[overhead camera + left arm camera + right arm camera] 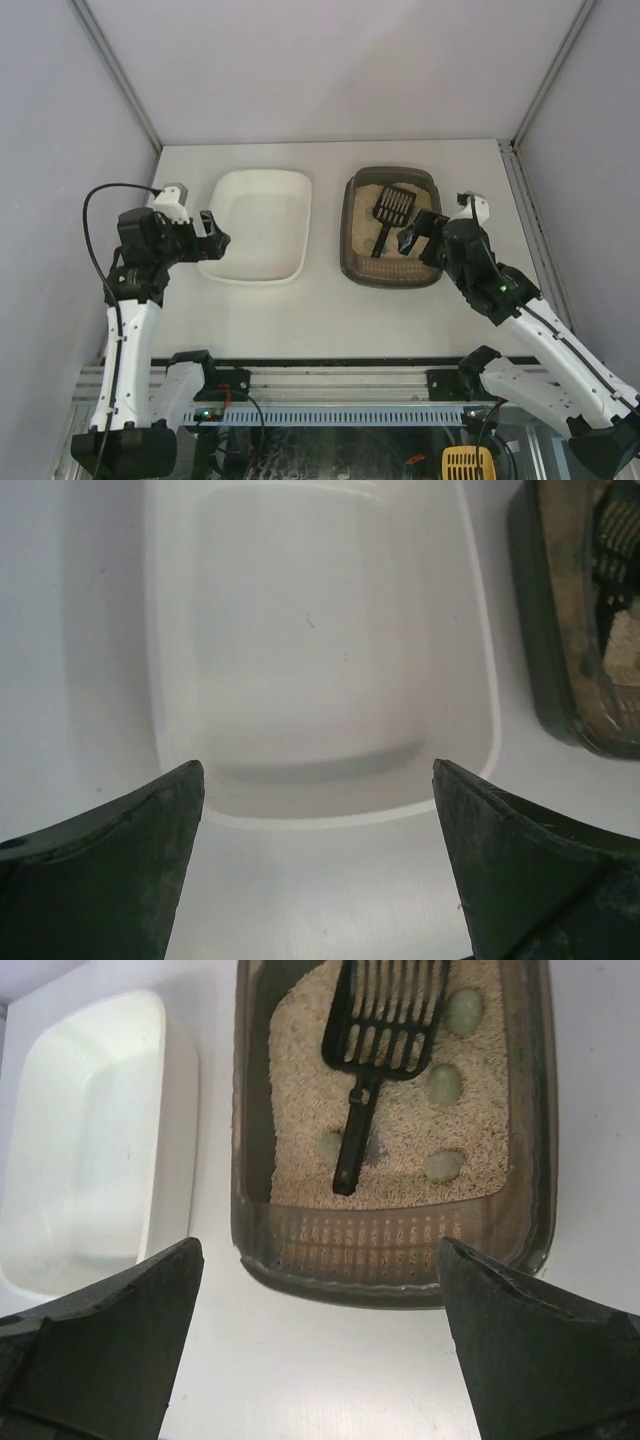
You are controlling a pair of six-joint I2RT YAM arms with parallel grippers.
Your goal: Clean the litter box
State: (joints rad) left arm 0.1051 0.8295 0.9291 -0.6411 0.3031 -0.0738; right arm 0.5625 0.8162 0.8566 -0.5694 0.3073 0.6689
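The dark brown-grey litter box [349, 245] sits right of centre on the table and holds beige litter. A black slotted scoop [391, 214] lies in it, handle pointing to the near side. In the right wrist view the litter box [390, 1260] has the scoop [380, 1050] and several pale green lumps [445, 1085] on the litter. My right gripper [420, 236] is open and empty high above the box's right part; it also shows in the right wrist view [320, 1245]. My left gripper [213, 238] is open and empty at the left side of the white tray.
A plain white tray [257, 225] stands left of the litter box, with nothing in it; it fills the left wrist view [320, 660] and shows in the right wrist view [90, 1140]. The litter box's edge [560, 630] shows at the right. Walls enclose the table on three sides.
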